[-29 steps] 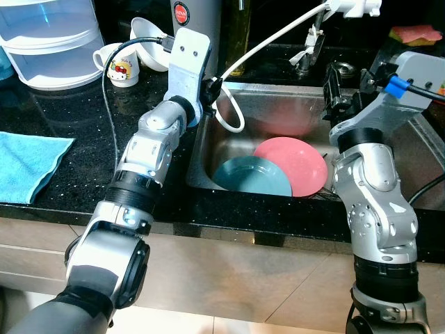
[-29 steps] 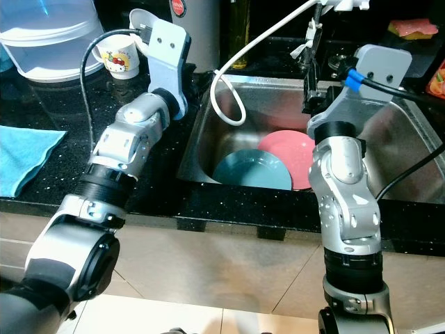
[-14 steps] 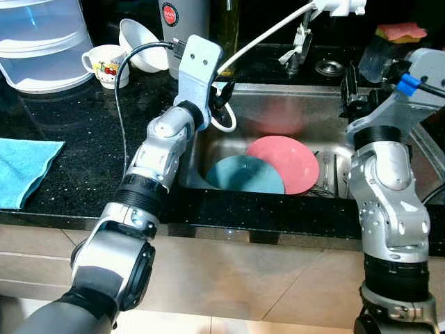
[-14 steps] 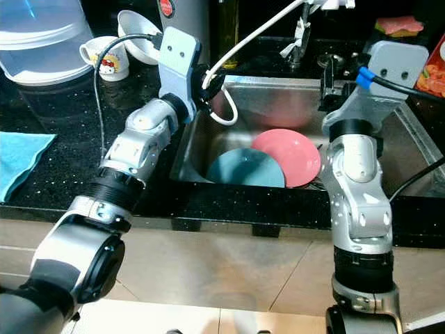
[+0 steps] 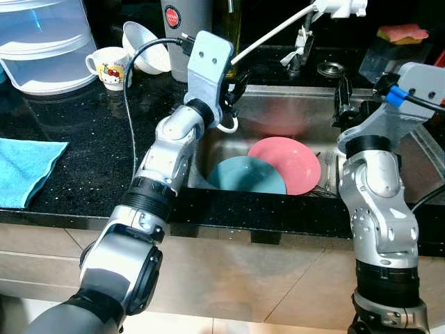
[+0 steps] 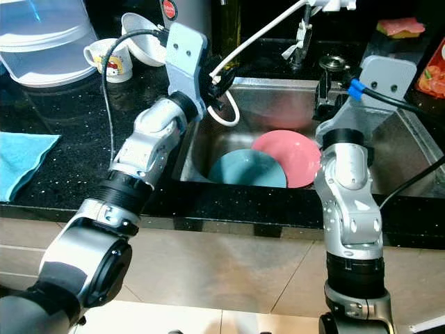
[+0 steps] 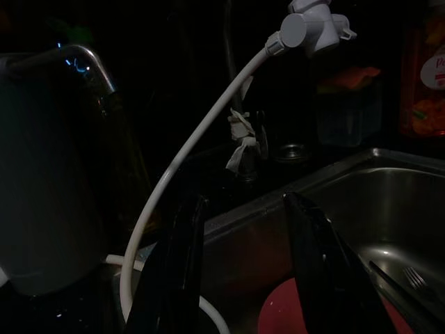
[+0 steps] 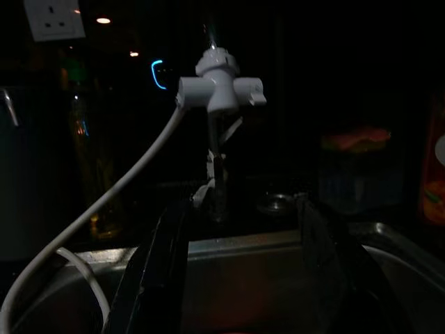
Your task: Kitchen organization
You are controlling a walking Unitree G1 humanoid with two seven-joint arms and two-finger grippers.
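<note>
Left eye view: a pink plate (image 5: pixel 286 164) is overlapping a teal plate (image 5: pixel 247 176) in the sink (image 5: pixel 292 111), toward its front edge. The left gripper (image 5: pixel 235 89) is hovering over the sink's left rim beside the white hose (image 5: pixel 274 29).

Left wrist view: fingers (image 7: pixel 182 268) are standing apart, grasping nothing.

Right wrist view: the right gripper (image 8: pixel 240 278) is likewise spread (empty), facing the tap (image 8: pixel 219 90).

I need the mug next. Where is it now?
The mug stands on the black counter to the robot's left of the sink, between the clear container and a white bowl.
</note>
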